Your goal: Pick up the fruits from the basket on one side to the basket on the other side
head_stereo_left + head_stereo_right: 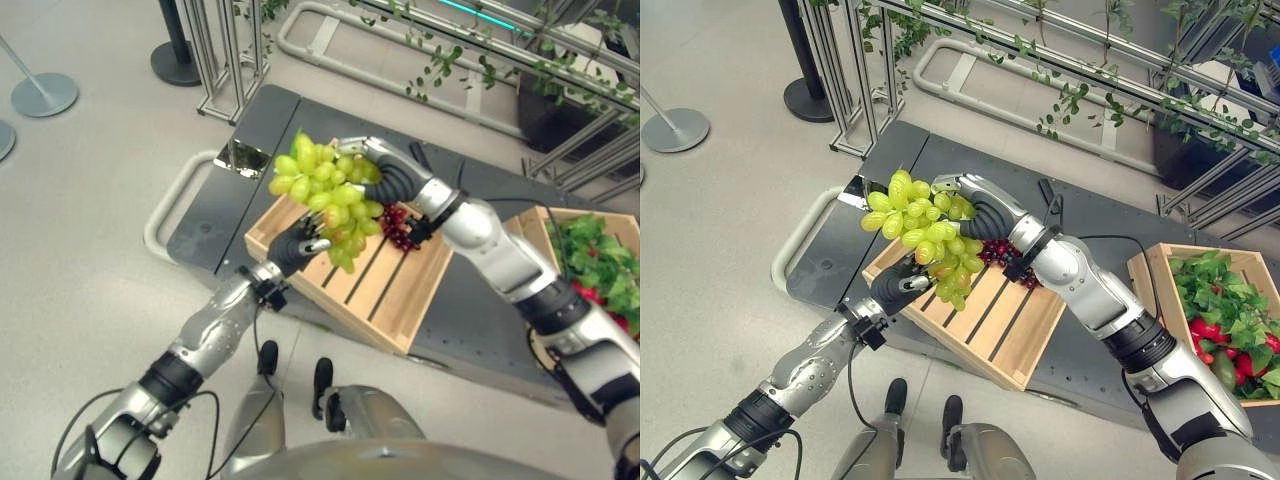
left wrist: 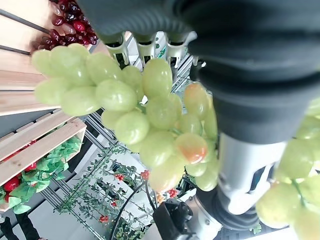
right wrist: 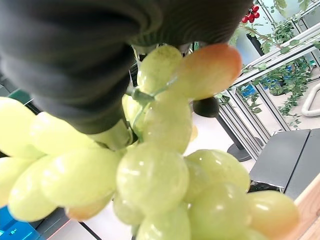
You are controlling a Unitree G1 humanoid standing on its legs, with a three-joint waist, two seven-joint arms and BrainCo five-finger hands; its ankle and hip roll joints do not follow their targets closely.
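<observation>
Nearest you: left hand (image 1: 297, 247), fingers spread beside the bunch of pale green grapes (image 1: 328, 193), near its lower end. Bunch hangs above the slatted light-wood crate (image 1: 385, 295) on the dark counter (image 1: 480, 340). Right hand (image 1: 385, 170) clasps its top. Likely soft, loose, easily bruised; take the stem, support beneath. Dark red grapes (image 1: 399, 225) remain in the crate.

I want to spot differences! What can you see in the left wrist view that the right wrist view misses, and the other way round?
The left wrist view alone shows dark red grapes in the wooden crate, plus another crate holding leafy greens and red fruit. The right wrist view alone shows a round stanchion base on the floor. Both show the green grape bunch close up.
</observation>
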